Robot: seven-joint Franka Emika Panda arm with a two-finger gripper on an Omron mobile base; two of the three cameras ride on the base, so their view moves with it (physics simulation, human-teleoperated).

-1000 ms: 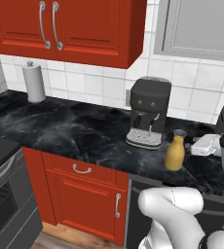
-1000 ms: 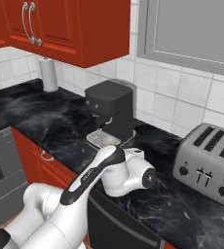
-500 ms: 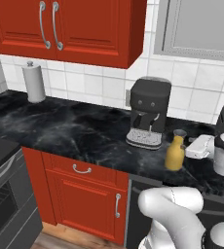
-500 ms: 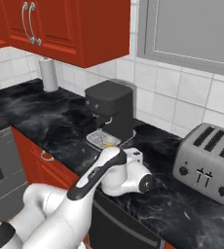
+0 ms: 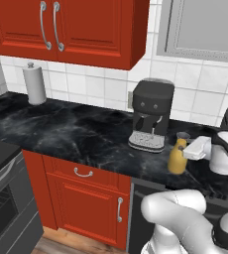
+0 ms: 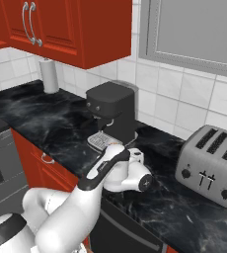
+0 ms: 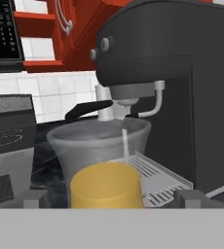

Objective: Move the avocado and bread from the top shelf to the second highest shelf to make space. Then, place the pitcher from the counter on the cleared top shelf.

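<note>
The pitcher (image 5: 177, 156) stands upright, long axis vertical, on the counter (image 5: 61, 131) near its front edge, just beside the coffee machine (image 5: 150, 114). The gripper (image 7: 112, 197) sits level with its neck, fingers (image 7: 33, 198) spread apart either side.

A black coffee machine (image 5: 150, 113) stands against the white tiled wall (image 5: 111, 89), its drip tray (image 5: 145, 141) at the front. Well to the left of the machine, a paper towel roll (image 5: 35, 83) stands upright by the same wall. Above and left of the machine hang red wall cabinets (image 5: 81, 27) with silver handles. To its right sits a silver toaster (image 6: 209, 159). Far left of the machine, a stove (image 5: 2, 198) shows.
</note>
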